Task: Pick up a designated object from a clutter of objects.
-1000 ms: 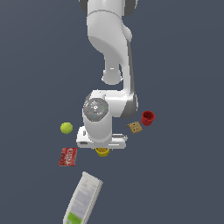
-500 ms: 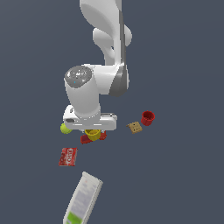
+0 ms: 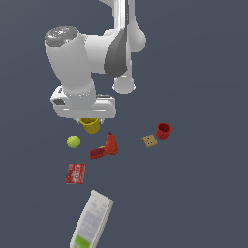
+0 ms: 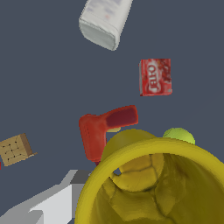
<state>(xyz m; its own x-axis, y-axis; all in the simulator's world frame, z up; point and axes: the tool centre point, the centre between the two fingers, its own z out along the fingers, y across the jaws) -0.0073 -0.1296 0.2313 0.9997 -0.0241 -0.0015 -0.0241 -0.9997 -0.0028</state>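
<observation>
The designated object, a plain yellow cup, hangs in the air right under the white hand of my gripper, which is shut on it. In the wrist view the cup's rim and hollow inside fill the near corner, and one grey-white finger lies against its outer wall. The other finger is hidden behind the cup. The rest of the clutter lies on the dark floor below the cup.
Beneath the hand lie a yellow-green ball, a red L-shaped item and a flat red packet. A white bottle lies nearest the camera. A light-brown block with small holes and a red cup sit toward the exterior view's right.
The arm has risen and drifted toward the exterior view's left, carrying the yellow cup off the floor. The red L-shaped item under it has come into view.
</observation>
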